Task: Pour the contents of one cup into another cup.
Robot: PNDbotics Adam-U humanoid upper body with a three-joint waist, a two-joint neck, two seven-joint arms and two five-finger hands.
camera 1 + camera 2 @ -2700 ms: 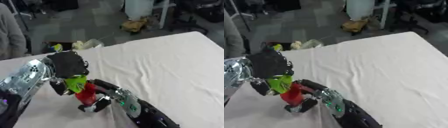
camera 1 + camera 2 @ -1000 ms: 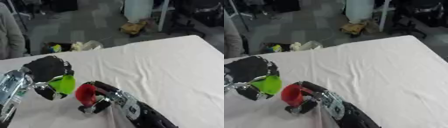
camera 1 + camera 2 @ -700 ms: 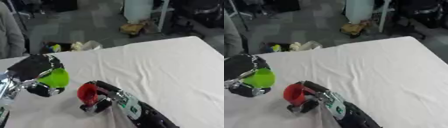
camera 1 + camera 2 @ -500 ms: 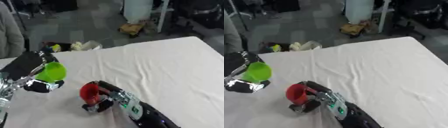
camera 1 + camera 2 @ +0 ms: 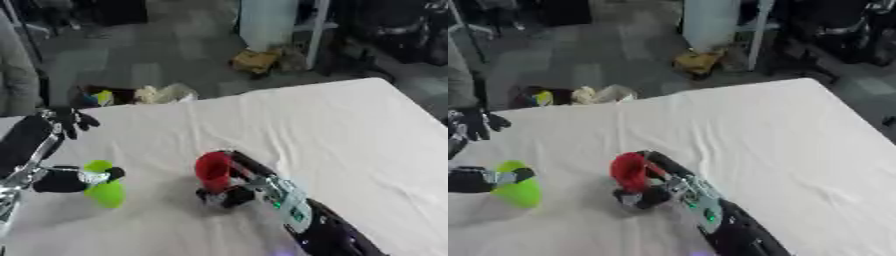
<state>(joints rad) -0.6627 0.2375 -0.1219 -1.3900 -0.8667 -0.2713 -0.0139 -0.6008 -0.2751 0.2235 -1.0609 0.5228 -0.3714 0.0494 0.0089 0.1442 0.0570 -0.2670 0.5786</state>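
Observation:
A red cup (image 5: 213,169) is held just above the white tablecloth (image 5: 350,130), leaning slightly left, with my right hand (image 5: 234,192) shut round its lower part; the arm comes in from the lower right. A green cup (image 5: 107,193) rests low on the cloth at the left, tilted over. My left hand (image 5: 31,145) is beside it: the thumb (image 5: 66,181) lies against the cup's upper side, while the fingers (image 5: 72,120) are spread straight, well above and away from it. I can see inside the red cup, but not the green cup.
The table's far edge runs from the upper left to the right corner, with floor clutter beyond it: a cardboard box (image 5: 255,60) and a pale bundle (image 5: 162,93). A person's grey sleeve (image 5: 12,75) shows at the far left.
My left hand carried the green cup from above the red cup out to the left and down to the cloth, and its fingers have spread off it. The red cup moved with my right hand.

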